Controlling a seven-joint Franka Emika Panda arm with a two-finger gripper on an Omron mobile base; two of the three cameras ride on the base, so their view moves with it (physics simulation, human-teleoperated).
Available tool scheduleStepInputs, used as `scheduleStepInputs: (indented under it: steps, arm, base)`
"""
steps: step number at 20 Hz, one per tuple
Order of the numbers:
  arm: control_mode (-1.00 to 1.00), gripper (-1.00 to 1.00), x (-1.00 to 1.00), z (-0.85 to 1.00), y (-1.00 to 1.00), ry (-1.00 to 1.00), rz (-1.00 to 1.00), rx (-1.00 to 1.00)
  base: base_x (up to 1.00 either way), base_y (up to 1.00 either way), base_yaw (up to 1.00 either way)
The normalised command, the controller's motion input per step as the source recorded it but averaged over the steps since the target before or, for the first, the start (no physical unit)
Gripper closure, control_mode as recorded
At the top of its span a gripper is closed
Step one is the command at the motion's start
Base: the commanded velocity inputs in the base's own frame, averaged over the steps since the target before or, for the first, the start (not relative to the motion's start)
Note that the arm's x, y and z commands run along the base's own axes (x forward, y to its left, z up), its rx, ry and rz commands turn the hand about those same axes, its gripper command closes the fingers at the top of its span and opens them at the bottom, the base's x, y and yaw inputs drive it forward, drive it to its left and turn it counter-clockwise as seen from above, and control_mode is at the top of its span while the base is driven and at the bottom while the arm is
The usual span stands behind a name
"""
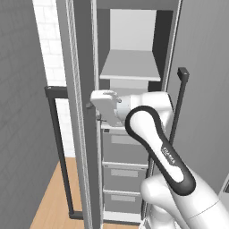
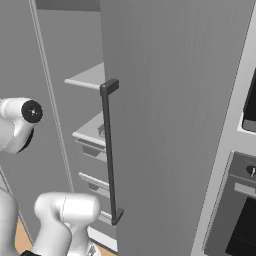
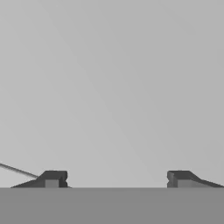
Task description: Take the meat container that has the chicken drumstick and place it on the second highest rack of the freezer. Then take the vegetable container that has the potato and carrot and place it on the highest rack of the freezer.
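In front of me stands the freezer (image 1: pixel 129 112), tall and narrow, its compartment open to my base cameras. Its door (image 2: pixel 175 125) swings out to the left, and the long dark bar handle (image 2: pixel 109 155) runs down its edge. Inside, the highest rack (image 1: pixel 129 67) is a pale flat board, and I see nothing resting on the part that shows. The second highest rack (image 2: pixel 92 130) lies just below it, above the grey drawers (image 1: pixel 125 152); my own arm covers much of it from the left, and what shows from the right looks bare, though a small dim shape at its edge is too unclear to name.

My tool (image 3: pixel 117 179) is wide open and holds nothing. In the hand view its two dark fingertips (image 3: pixel 52 178) stand well apart against a plain grey surface, close ahead.

Neither container, nor the drumstick, potato or carrot, can be picked out on the shelves. I judge that at least the vegetable container remains to be fetched and set on the highest rack; whether the meat container is already placed I cannot tell.
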Motion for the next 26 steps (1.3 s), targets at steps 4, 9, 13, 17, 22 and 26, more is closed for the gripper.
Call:
scheduleStepInputs:
  steps: [4, 9, 13, 17, 22, 26]
  arm:
    - [-1.00, -1.00, -0.56, -0.01, -0.94, 0.00, -0.04, 0.01]
    - [-1.00, -1.00, -0.64, -0.21, -0.77, 0.01, -0.15, -0.38]
    - [-1.00, -1.00, -0.34, -0.17, -0.94, 0.13, -0.11, -0.68]
    - [-1.00, -1.00, 0.00, -0.36, -1.00, 0.34, -0.12, -0.80]
    - [-1.00, -1.00, -0.19, -0.98, -0.58, 0.20, -0.16, -0.52]
    - [-1.00, -1.00, -0.24, -0.74, -0.13, 0.09, -0.17, -0.06]
  base:
    - [0.00, 0.00, 0.00]
    - [0.00, 0.00, 0.00]
    - [0.00, 0.00, 0.00]
    - [0.00, 0.00, 0.00]
    - [0.00, 0.00, 0.00]
    - [0.00, 0.00, 0.00]
